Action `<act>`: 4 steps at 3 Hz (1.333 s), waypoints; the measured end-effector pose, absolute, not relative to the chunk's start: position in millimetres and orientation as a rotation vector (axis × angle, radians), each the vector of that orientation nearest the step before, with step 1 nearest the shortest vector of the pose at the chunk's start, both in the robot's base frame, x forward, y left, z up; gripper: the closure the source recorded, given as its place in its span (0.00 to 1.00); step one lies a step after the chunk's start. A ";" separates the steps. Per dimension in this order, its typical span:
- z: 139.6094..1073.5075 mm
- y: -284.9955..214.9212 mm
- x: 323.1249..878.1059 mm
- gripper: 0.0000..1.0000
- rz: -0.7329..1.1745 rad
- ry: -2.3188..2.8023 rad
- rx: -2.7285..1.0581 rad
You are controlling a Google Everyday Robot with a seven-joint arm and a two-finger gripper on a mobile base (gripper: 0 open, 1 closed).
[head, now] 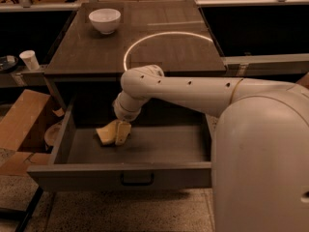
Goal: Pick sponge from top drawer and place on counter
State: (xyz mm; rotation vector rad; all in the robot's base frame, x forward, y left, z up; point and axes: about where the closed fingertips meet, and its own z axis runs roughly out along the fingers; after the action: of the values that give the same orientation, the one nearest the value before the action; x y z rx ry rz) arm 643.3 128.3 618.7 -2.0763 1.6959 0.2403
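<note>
The top drawer [120, 175] is pulled open below the counter [96, 52]. The yellow sponge [105, 133] lies on the drawer floor at the left, tilted up at its right end. My gripper [118, 132] reaches down into the drawer from the white arm and its tan fingers [123, 132] are starting to close around the sponge's right end. The sponge still rests low in the drawer. The far finger is hidden behind the sponge.
A white bowl [105, 20] stands on the counter's back left. A white cup [30, 59] sits on a shelf at the left. Cardboard boxes [21, 124] stand left of the drawer. My arm's large white body [260, 163] fills the right foreground.
</note>
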 end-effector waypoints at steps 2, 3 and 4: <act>608.4 131.4 643.3 0.62 0.192 1.706 -2.133; 613.7 131.0 635.6 0.85 0.172 1.685 -2.142; 661.8 132.7 601.7 1.00 0.145 1.520 -2.105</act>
State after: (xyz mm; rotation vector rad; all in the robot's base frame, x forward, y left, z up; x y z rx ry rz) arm 601.7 132.7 661.8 -2.1053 1.5204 0.1453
